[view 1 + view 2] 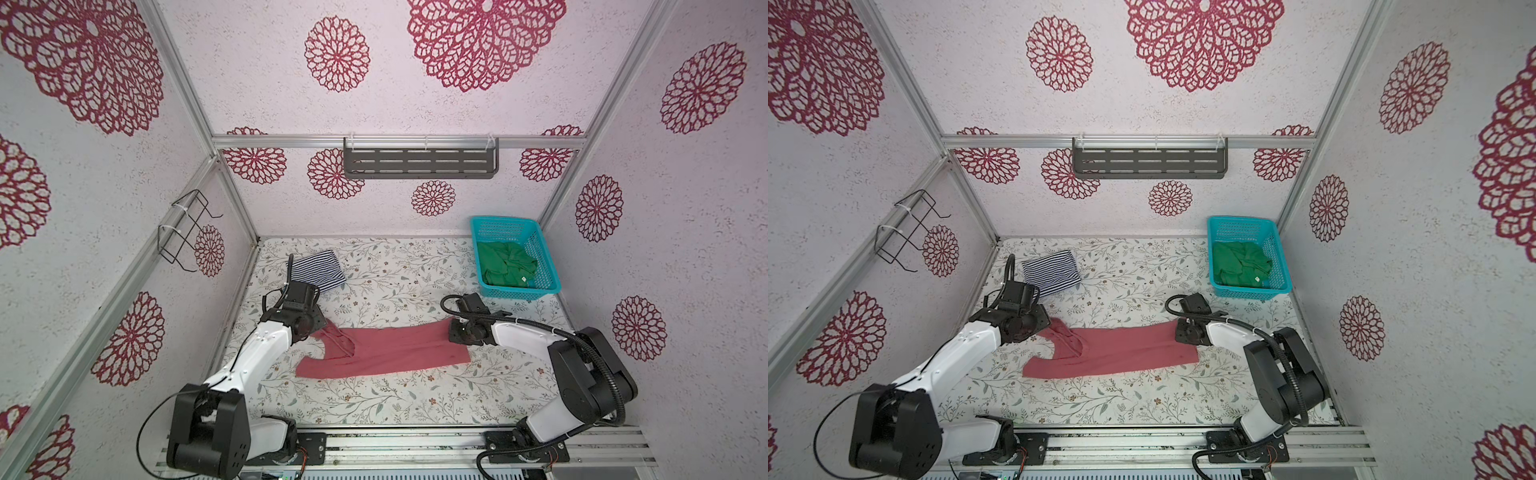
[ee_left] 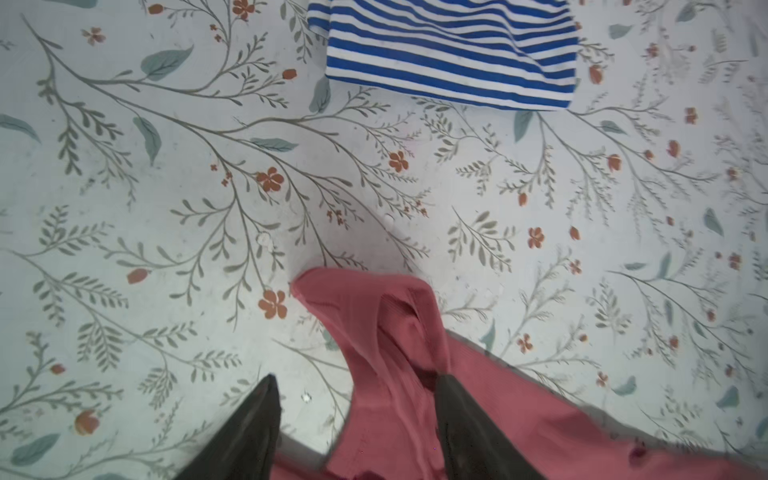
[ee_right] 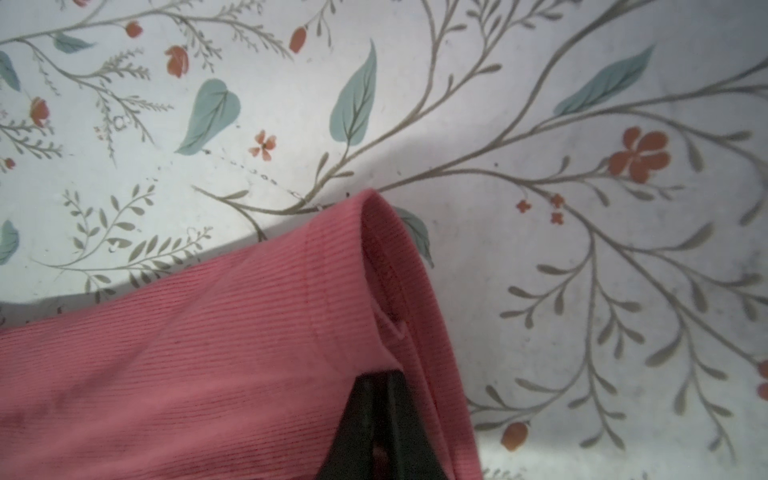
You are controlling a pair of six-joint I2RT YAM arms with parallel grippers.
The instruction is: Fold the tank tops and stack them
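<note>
Top views both show one floral-printed desk [image 1: 395, 291] inside a walled cell, with two arms, three tank tops and one basket on or over it. One left arm [image 1: 262, 353] reaches in from the near left and one right arm [image 1: 523, 336] from the near right, and each ends at one end of the same garment.

One red-pink tank top [image 1: 386, 353] is the largest cloth. It stretches crosswise over the middle of the desk, with straps and neckline toward the left arm and hem toward the right arm.

One teal basket [image 1: 542, 257] stands in the far right corner, and one green tank top [image 1: 505, 266] lies crumpled inside it.

One striped tank top [image 1: 318, 270], folded to a small rectangle, lies at the far left of the desk. It is just beyond the left arm's wrist and well apart from the red-pink tank top.

In the left wrist view the left jaws stand spread, with two dark fingers [image 2: 245, 432] apart. A bunched strap of the red-pink tank top runs up between them against one finger, while the other finger is over bare desk.

In the right wrist view the right jaws are pressed together, pinching the hem corner of the red-pink tank top, which curls over beyond them
</note>
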